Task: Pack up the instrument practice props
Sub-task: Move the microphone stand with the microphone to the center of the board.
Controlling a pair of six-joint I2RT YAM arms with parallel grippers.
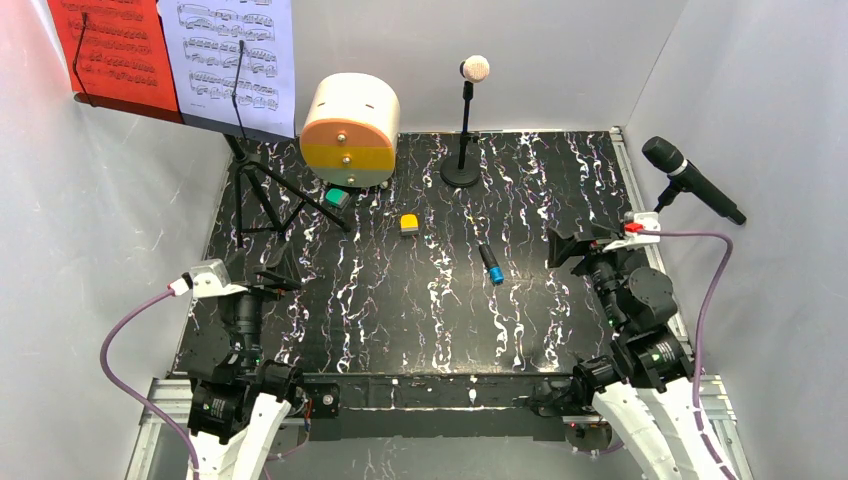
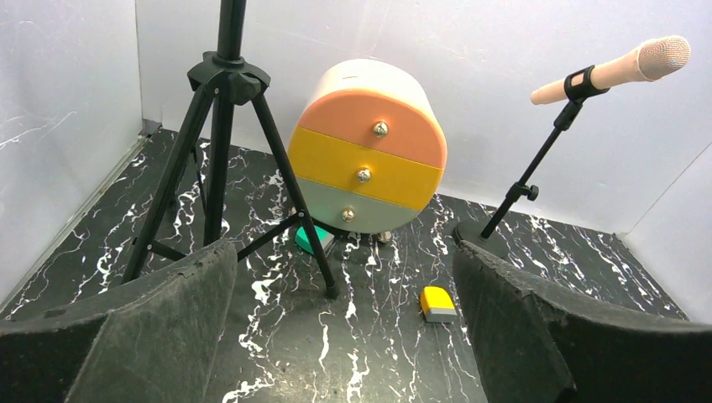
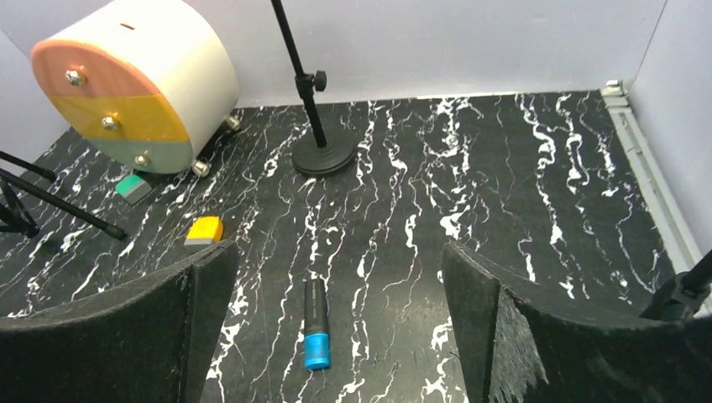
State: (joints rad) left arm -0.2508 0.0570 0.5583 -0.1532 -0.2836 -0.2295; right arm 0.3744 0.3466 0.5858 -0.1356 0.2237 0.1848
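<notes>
My left hand [image 1: 280, 270] and right hand [image 1: 575, 247] are both released, fingers spread. The black handheld microphone [image 1: 690, 178], clipped on its stand [image 1: 664, 200] at the frame's upper right, lies just right of the right hand, the nearer one, its long axis slanting down-right.

Ahead of the left gripper [image 2: 344, 252] the tripod [image 2: 220, 168] runs off the top edge, and right of the right gripper [image 3: 337, 252] a black stand [image 3: 684, 290] is cropped.
</notes>
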